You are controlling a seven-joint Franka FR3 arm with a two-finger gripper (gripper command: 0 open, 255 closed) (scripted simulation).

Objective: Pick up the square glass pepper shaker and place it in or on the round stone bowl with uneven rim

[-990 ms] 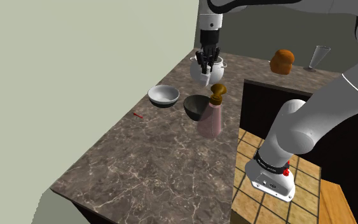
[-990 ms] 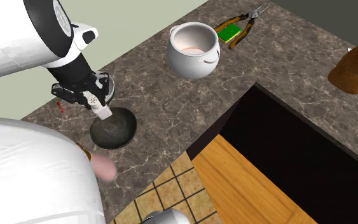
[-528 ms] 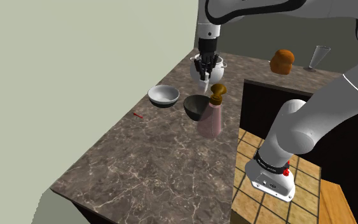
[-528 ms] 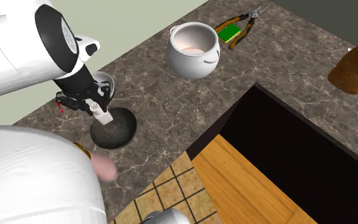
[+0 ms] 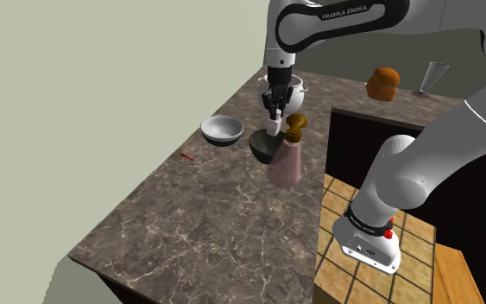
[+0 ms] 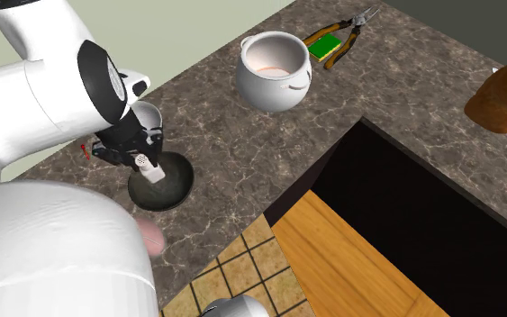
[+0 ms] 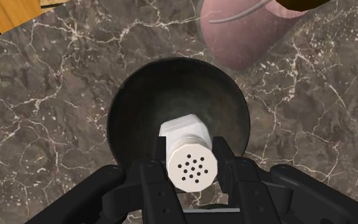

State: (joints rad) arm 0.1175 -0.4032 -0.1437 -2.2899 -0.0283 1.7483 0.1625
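My black gripper is shut on a white square pepper shaker with a perforated cap. It holds the shaker directly over the dark round bowl. In the second exterior view the gripper has the shaker hanging low over the bowl, its lower end in front of the bowl's hollow. Along the wrist view the fingers clasp the shaker on both sides, and the bowl's rim rings it. I cannot tell whether the shaker touches the bowl.
A pink bottle with a brown top stands right beside the bowl. A white bowl and a white pot sit nearby. Pliers, a loaf and a glass lie farther back. A counter cut-out opens onto the floor.
The gripper has come down with the shaker, from higher up to just over the dark bowl. The arm's elbow has swung into view.
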